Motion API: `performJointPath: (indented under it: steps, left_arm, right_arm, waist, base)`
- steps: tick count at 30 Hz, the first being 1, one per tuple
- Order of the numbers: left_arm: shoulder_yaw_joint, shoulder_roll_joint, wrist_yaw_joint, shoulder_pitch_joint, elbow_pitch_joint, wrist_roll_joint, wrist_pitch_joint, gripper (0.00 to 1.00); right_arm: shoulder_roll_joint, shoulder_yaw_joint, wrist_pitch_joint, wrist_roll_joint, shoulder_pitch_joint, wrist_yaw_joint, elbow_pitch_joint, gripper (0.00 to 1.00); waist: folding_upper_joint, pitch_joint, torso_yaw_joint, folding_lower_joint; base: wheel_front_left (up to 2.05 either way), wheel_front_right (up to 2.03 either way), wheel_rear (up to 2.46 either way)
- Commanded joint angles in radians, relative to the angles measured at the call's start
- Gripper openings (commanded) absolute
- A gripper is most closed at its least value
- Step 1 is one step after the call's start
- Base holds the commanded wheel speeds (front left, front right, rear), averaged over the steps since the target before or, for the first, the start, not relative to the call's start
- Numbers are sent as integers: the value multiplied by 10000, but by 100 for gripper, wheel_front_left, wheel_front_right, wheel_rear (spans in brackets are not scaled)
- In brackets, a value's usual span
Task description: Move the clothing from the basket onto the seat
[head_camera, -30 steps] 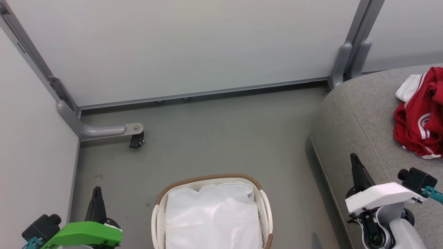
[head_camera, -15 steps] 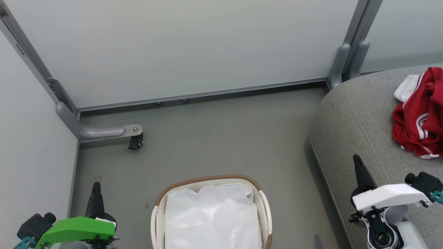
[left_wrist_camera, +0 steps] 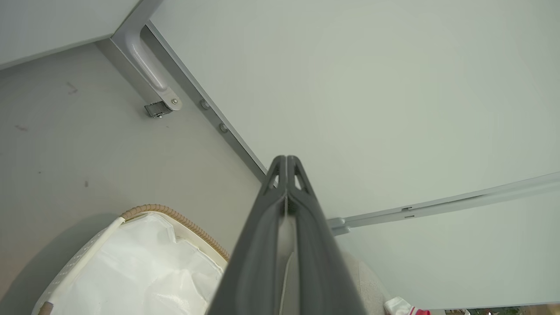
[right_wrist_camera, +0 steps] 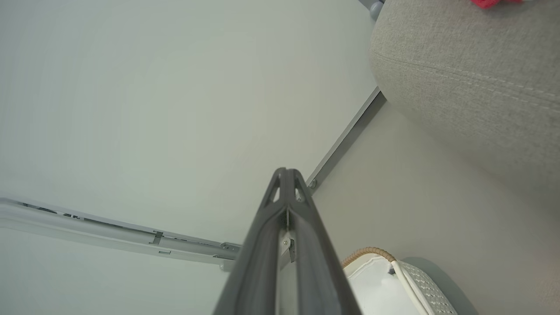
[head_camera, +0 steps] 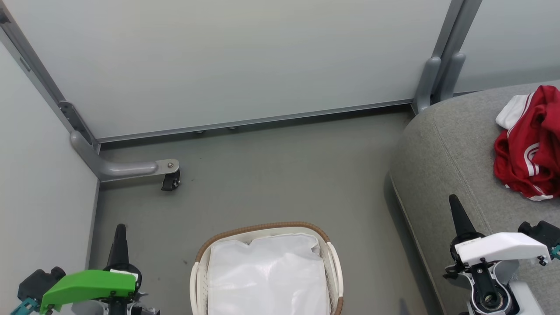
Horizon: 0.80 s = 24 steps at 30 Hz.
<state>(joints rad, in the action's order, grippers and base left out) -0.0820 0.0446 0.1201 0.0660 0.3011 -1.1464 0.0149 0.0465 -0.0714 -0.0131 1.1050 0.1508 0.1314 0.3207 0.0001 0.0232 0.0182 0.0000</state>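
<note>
- Lying on the sofa (head_camera: 446, 153), the red clothes (head_camera: 525, 144) are ahead and to the right of the right claw (head_camera: 455, 205), the nearer one.
- The right claw and the left claw (head_camera: 119, 234) are both pressed together, holding nothing.
- The basket (head_camera: 262, 227) sits between them.

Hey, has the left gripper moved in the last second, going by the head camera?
Yes. Against the basket, which barely shifts in the head view, the left gripper has drifted left and slightly up the picture.
</note>
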Motion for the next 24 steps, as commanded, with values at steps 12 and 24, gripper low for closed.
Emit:
performJointPath:
  steps: [12, 24]
  left_arm:
    - [-109, 70, 66, 313, -230, -1271, -356, 0]
    - [-180, 75, 87, 371, -325, -2245, -638, 0]
  right_arm:
    - [62, -138, 343, 1367, -140, -8, -302, 0]
    - [62, -232, 625, 2444, -250, -8, -446, 0]
  waist:
    - [-1, -41, -37, 0]
    - [-1, -81, -73, 0]
  base:
    - [0, 0, 0]
    - [0, 0, 0]
